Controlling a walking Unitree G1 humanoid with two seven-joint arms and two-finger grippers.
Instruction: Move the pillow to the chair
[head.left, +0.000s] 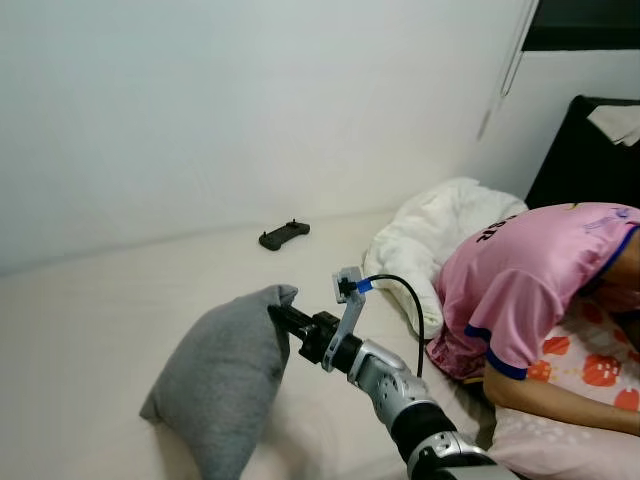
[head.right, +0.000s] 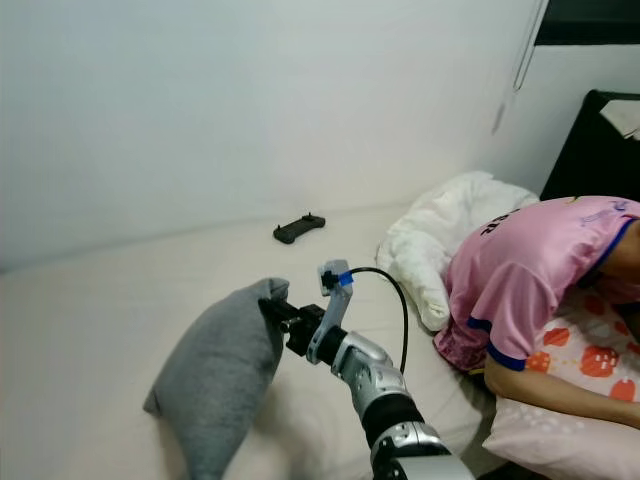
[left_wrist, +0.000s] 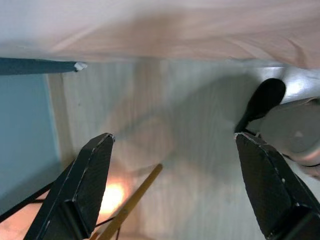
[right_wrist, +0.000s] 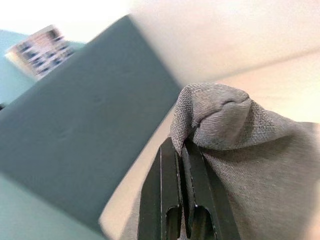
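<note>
A grey pillow (head.left: 220, 375) hangs above the cream bed, held by one corner. My right gripper (head.left: 281, 315) is shut on that upper corner, its silver arm reaching in from the lower right. The right wrist view looks along the two black fingers (right_wrist: 172, 175) pinching the grey fabric of the pillow (right_wrist: 250, 155). My left gripper (left_wrist: 175, 170) hangs open over a pale wooden floor beside the bed's edge, with nothing between its fingers.
A person in a pink shirt (head.left: 530, 280) lies on the right of the bed (head.left: 90, 310) by a white duvet (head.left: 430, 240) and a strawberry-print pillow (head.left: 580, 390). A black game controller (head.left: 284, 235) rests near the wall.
</note>
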